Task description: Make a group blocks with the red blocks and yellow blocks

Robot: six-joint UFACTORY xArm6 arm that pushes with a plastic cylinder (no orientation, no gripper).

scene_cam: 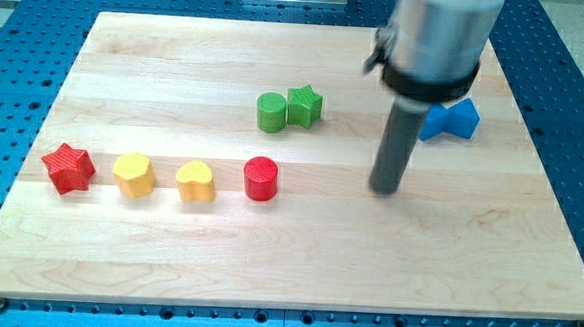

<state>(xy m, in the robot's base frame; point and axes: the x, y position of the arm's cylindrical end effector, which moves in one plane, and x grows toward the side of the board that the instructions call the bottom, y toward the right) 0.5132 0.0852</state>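
My tip [385, 188] rests on the surface [467, 263], right of the red cylinder [260, 178]; I run no end effector, only a rod. Red star [68, 167], yellow block [134, 173], yellow heart [196, 181] and the cylinder line up lower left, apart.

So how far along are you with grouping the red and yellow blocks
Mostly lined up: the red star, two yellow blocks and the red cylinder sit in a row toward the view's left, with small gaps. My tip is right of the cylinder, touching nothing. Left: close those gaps. The green and blue blocks lie apart.
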